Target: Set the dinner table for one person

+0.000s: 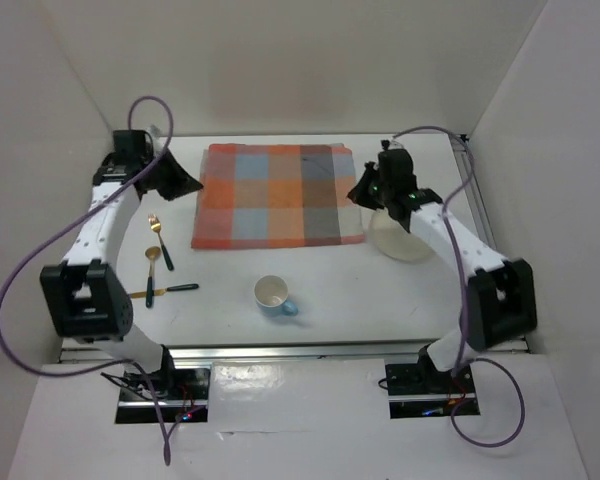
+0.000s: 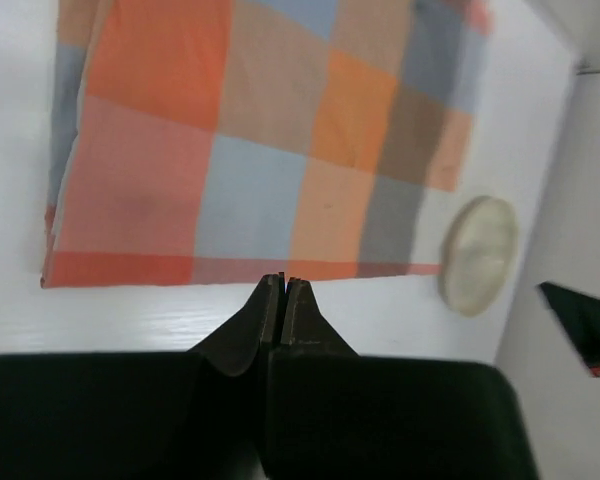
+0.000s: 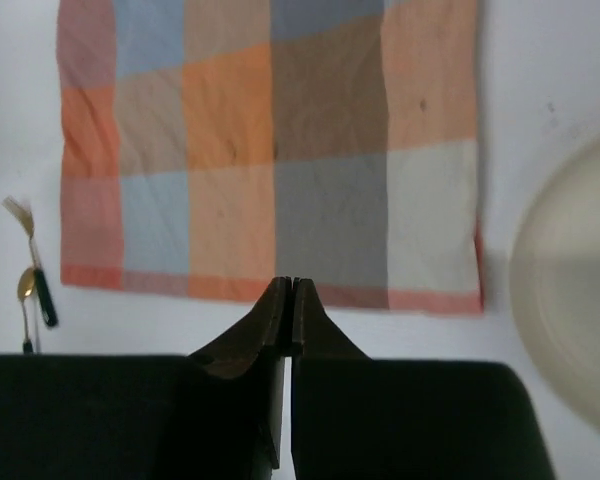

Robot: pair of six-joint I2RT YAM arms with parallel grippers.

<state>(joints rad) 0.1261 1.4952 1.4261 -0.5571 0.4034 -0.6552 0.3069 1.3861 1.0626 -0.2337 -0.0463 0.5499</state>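
white walls box in the dinner table (image 1: 340, 300), which fills the middle of the view. a checked mat (image 1: 276, 195) lies toward 12 o'clock, with a pale plate (image 1: 390, 246) at its 3 o'clock, partly under the right arm. a fork (image 1: 160, 238), a spoon (image 1: 152, 258) and what looks like a knife (image 1: 170, 290) sit at 9 o'clock, and a cup (image 1: 273, 295) sits near 6. the left gripper (image 2: 284, 283) hangs by the mat's 9 o'clock edge and the right gripper (image 3: 292, 284) by its 3 o'clock edge, both with fingers pressed together on nothing.

Soft, even light — faint shadows (wrist views slightly blurred).
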